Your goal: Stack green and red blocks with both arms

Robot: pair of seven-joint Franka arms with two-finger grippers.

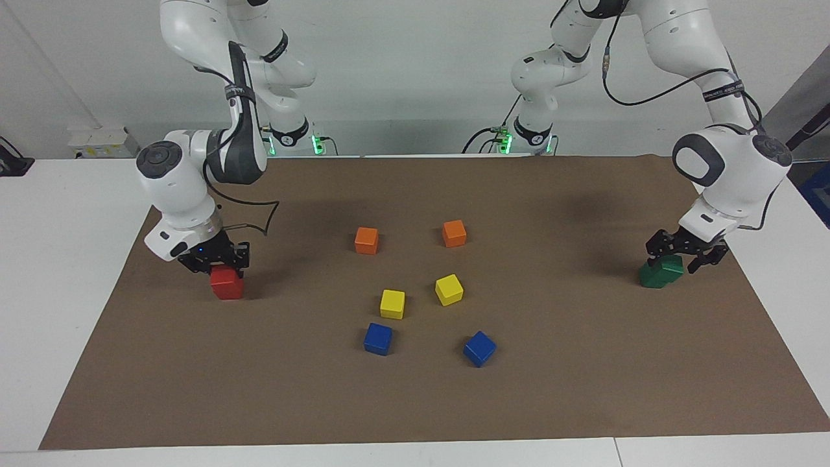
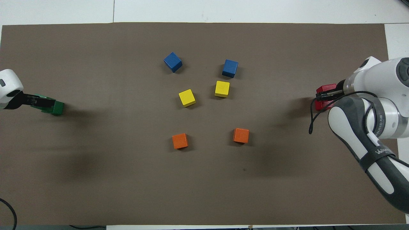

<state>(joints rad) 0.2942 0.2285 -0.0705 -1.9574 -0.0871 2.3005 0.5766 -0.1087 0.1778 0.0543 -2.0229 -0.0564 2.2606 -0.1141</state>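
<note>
Our two dark green glossy cubes (image 1: 660, 272) sit stacked, slightly askew, at the left arm's end of the desk (image 1: 583, 402), and our left gripper (image 1: 679, 248) stands over them with jaws apart. At the right arm's end, our right gripper (image 1: 214, 258) has its jaws clamped on a bright red glossy cube (image 1: 226, 283) over its twin; release remains.

A robotics lab: two white arms (image 1: 194, 175) over a papered table (image 1: 583, 389).
</note>
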